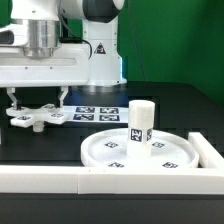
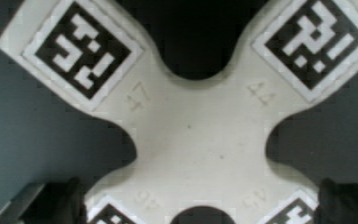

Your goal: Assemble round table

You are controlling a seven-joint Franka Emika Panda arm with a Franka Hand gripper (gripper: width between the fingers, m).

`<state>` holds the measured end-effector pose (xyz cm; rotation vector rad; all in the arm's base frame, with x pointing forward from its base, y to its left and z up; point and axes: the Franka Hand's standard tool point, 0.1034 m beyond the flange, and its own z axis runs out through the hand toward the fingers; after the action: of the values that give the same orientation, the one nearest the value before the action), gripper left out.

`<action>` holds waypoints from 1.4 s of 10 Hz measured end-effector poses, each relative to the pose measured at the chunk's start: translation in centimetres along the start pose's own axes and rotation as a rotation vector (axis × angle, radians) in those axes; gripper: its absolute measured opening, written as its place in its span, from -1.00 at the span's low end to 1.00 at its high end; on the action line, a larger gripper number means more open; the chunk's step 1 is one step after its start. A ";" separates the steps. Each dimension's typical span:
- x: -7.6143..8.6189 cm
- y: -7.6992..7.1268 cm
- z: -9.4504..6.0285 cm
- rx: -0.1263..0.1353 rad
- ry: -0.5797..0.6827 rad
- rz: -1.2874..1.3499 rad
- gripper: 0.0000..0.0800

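Observation:
The white cross-shaped piece (image 1: 35, 116) stands raised above the black table at the exterior view's left; it fills the wrist view (image 2: 190, 120), its tags showing on the arms. My gripper (image 1: 37, 103) is lowered over it, open, with one finger (image 2: 51, 200) on each side of the piece's middle; I cannot tell whether they touch it. The large rimmed round disc (image 1: 165, 155) lies at the front, to the exterior view's right. The short cylindrical post (image 1: 140, 122) stands upright on the disc.
The marker board (image 1: 98, 111) lies on the table behind the disc. A long white wall (image 1: 60, 181) runs along the front edge and up the exterior view's right side (image 1: 212, 152). The robot's base (image 1: 100, 50) stands behind.

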<state>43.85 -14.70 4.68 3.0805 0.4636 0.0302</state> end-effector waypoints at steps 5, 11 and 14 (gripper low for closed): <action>-0.7 0.0 0.8 0.002 -0.016 0.000 0.62; -1.0 0.0 1.4 0.004 -0.026 0.001 0.62; -0.9 0.1 1.5 0.003 -0.026 0.000 0.62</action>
<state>43.05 -15.12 3.20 3.0794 0.4624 -0.0109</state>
